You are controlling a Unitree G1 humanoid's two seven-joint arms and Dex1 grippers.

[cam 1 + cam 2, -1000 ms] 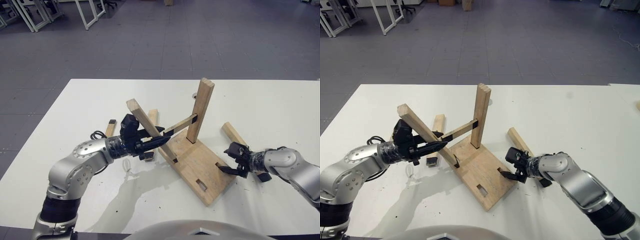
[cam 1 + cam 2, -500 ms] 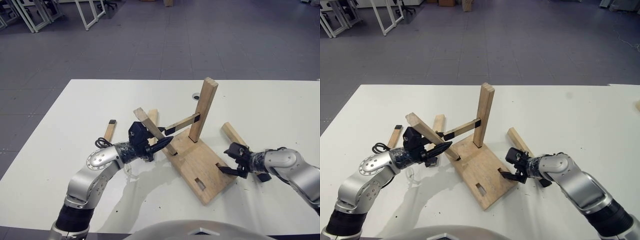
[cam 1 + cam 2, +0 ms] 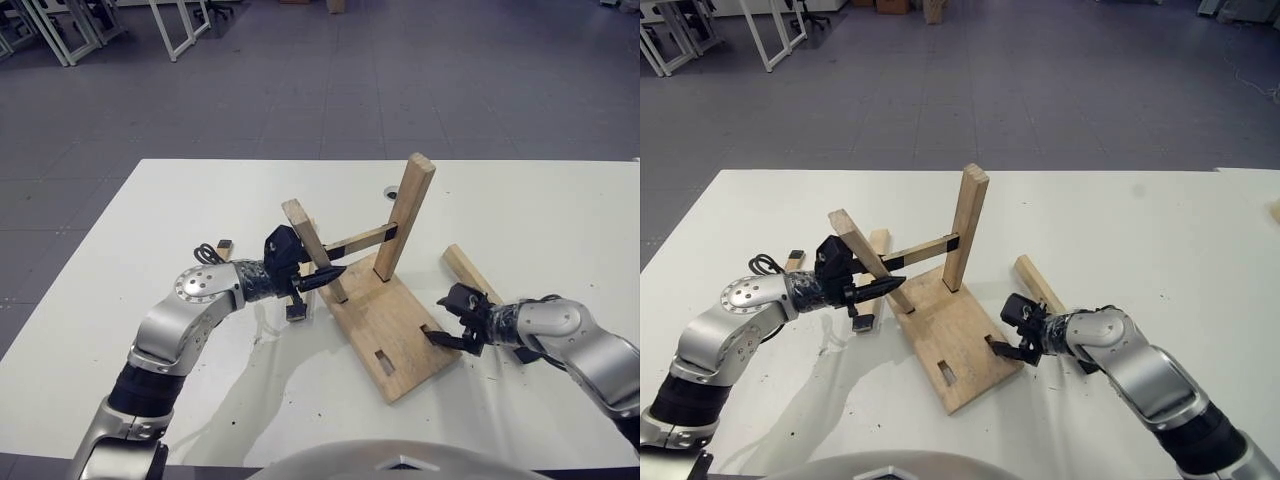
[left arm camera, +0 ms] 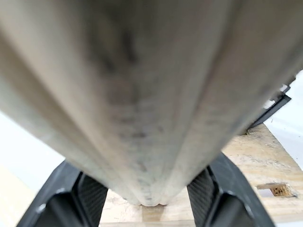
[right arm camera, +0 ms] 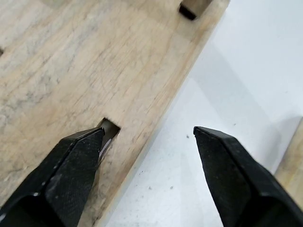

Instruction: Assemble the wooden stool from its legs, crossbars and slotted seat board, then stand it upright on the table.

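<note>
Since a second ago your left pincer (image 3: 325,274) has swung the tilted pale wooden leg (image 3: 300,222) steeper, and the slotted light wooden seat board (image 3: 400,320) lying on the white bench (image 3: 150,220) has slid left. That pincer is clenched on the leg (seating it, I judge); your right pincer (image 3: 438,320), released, straddles the board's edge to brace it

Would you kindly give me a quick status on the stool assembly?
Left gripper shut on tilted leg. Right gripper open, straddling seat board edge. Loose leg beside right gripper.
</note>
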